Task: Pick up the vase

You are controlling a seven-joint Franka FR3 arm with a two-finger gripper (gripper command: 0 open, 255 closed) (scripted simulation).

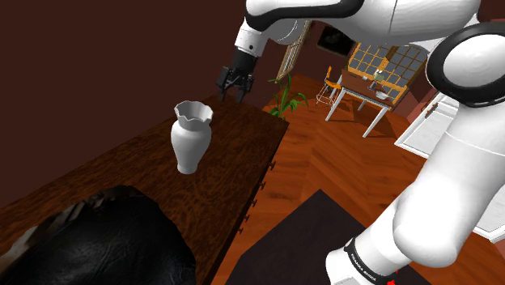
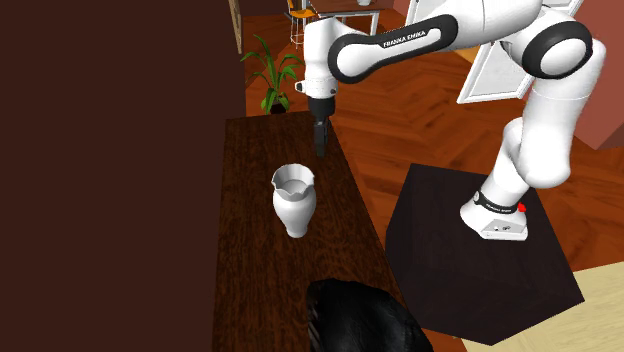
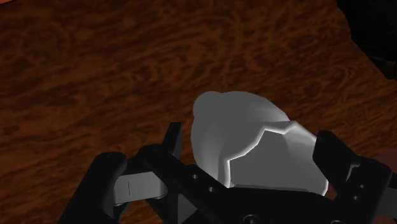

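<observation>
Where the shoulder view's left shows a black lumpy mass on the near end of the dark wooden table, the white vase stands upright past it at mid-table, wavy rim up. Right of it, over the table's far end, the gripper hangs in the air with its 2 fingers apart, gripping nothing, clear of the vase. Further right stands a green plant.

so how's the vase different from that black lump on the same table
The vase is white and smooth; the lump is black and wrinkled. The vase stands upright and slim with a wavy rim; the lump sprawls broad and rounded. Both sit on the dark wooden table.
</observation>
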